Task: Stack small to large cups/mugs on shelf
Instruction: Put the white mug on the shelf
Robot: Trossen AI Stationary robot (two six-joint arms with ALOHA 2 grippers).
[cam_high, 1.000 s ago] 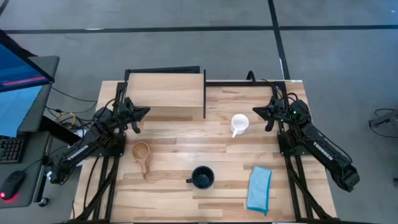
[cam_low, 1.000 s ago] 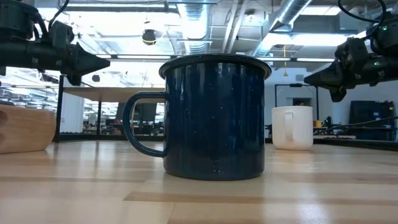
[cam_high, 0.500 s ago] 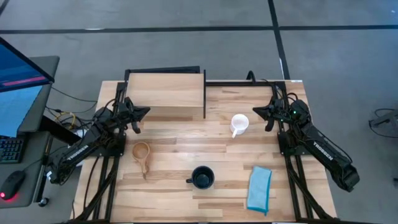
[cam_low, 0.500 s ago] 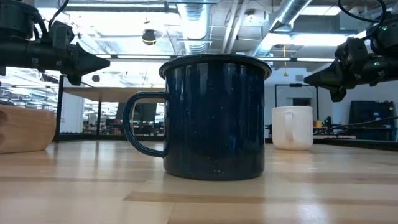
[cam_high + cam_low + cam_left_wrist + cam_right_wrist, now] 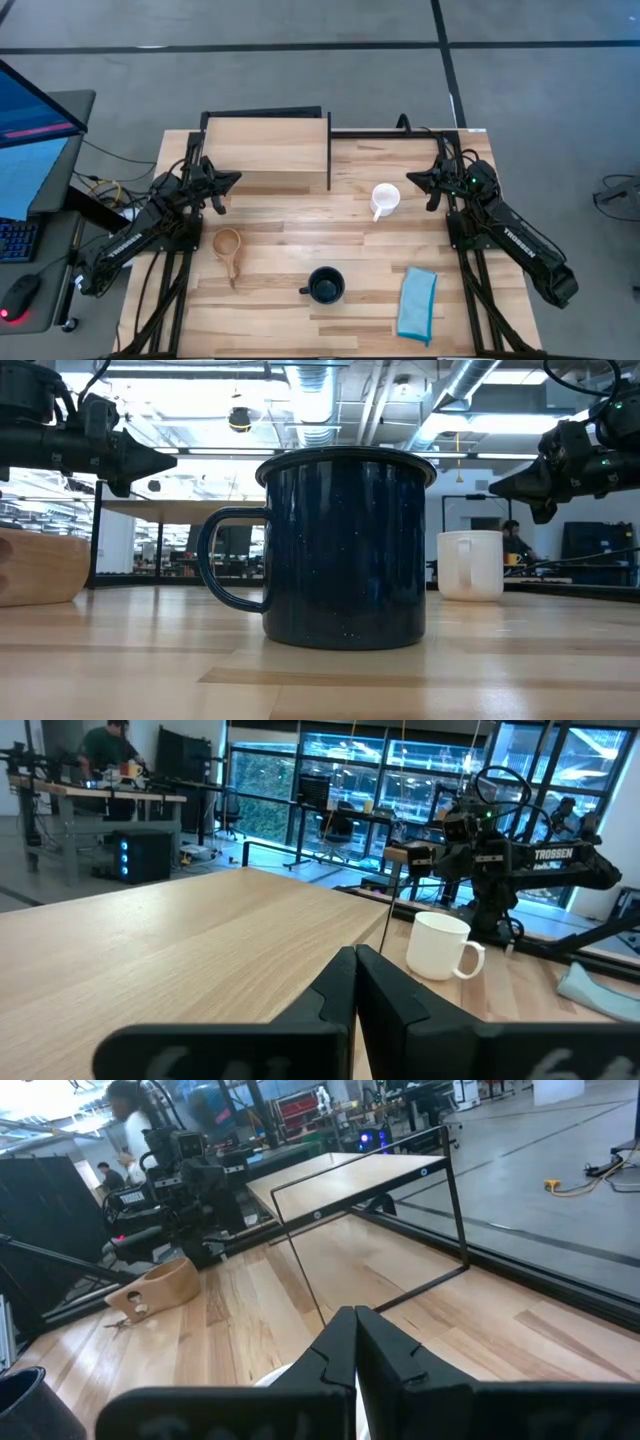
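Sitting beside right gripper (image 5: 411, 180): white mug (image 5: 385, 199)

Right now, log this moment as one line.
left end effector: shut, idle | right end effector: shut, idle | light-wood black-framed shelf: bare | white ceramic mug: on table

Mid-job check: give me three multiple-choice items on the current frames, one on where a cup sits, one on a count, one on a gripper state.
1. Where is the white mug?
A. on the shelf
B. on the table near the right gripper
C. inside the navy mug

2. How many cups stand on the shelf?
A. none
B. one
C. three

3. How is the left gripper?
A. shut on the wooden cup
B. wide open
C. shut, holding nothing

Key: 1 B, the high view shows it on the table beside the right gripper. 2 A, the shelf top is bare; the wooden cup and navy mug sit on the table. 3 C, the left wrist view shows its fingers together, empty.
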